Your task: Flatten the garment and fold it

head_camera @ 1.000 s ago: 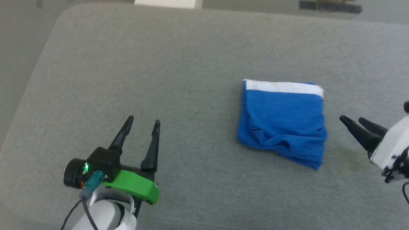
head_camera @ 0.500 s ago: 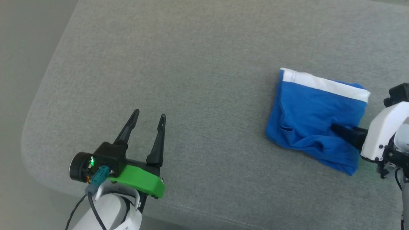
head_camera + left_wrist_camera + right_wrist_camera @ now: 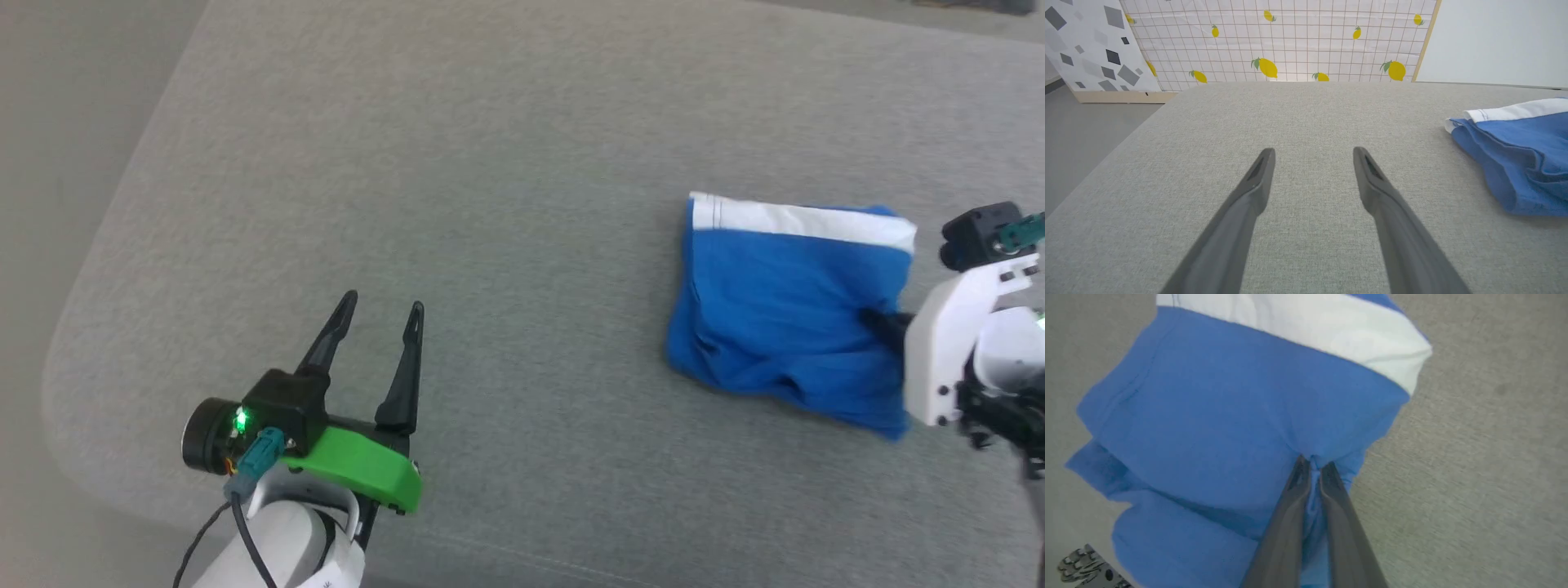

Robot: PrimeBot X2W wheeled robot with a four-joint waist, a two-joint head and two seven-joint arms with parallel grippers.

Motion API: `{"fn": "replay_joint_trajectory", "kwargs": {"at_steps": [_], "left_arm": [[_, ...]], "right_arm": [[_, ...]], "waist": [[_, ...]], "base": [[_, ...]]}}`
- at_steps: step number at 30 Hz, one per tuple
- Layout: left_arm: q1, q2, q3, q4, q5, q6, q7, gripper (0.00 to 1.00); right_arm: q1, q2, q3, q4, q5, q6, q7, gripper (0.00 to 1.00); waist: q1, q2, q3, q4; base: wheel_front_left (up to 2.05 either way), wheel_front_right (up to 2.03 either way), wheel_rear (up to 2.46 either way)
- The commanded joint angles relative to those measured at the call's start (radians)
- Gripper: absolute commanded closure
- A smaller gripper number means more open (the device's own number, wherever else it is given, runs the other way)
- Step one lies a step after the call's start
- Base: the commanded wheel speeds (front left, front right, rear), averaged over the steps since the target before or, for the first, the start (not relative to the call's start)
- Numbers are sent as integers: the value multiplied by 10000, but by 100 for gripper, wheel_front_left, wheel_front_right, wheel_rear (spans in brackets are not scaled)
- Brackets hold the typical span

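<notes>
The garment (image 3: 784,302) is a bright blue folded bundle with a white band along its far edge, lying on the grey cushion at the right. It also shows in the left wrist view (image 3: 1519,151) and fills much of the right wrist view (image 3: 1229,416). My right gripper (image 3: 1314,463) is shut, its fingers pinching a fold of blue fabric at the garment's right side; in the head view the right gripper (image 3: 875,318) pokes into the cloth. My left gripper (image 3: 384,306) stands open over bare cushion at the lower left, with nothing between its fingers (image 3: 1259,179).
The grey cushion (image 3: 457,204) has a rounded corner at the lower left, with floor beyond its left edge. A lemon-print panel (image 3: 1290,41) and a white wall stand behind the cushion's far edge.
The head camera has shifted. My right gripper moved from beside the garment onto its right side and shut on the fabric. My left gripper stays open in place.
</notes>
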Motion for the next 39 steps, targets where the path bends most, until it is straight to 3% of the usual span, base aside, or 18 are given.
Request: {"fn": "replay_joint_trajectory", "kwargs": {"at_steps": [1,10,18,22,28,34,39], "left_arm": [[61,17,4,16,-39,-54,-73,0],[235,223,76,-291,-49,-87,-135,0],[213,355,112,-734,90,-54,-176,0],[178,493,15,-965,209,-130,-156,0],[80,677,56,-1345,306,-111,-112,0],[32,977,170,-1802,414,-102,-112,0],[-91,1107,283,-2050,443,-71,-116,0]], "right_arm": [[-81,-447,258,-155,-98,44,-226,100],[-582,-3633,2430,-1020,186,44,-513,100],[-1126,-5835,2789,-270,-53,44,-1609,100],[-1237,-6038,2245,1153,-296,44,-2662,100],[-1142,-5840,1066,3337,-929,44,-4065,100],[-1401,-5907,-363,5547,-2068,44,-5749,100],[-1909,-5694,-960,6364,-3020,44,-6451,100]], "waist": [[-1,-1,-385,-581],[-1,-1,7,-2086],[-1,-1,944,-2972],[-1,-1,1471,-3039],[-1,-1,2222,-2845],[-1,-1,3052,-2594],[-1,-1,3403,-2485]], "base": [[0,0,0],[0,0,0],[0,0,0],[0,0,0],[0,0,0],[0,0,0],[0,0,0]]}}
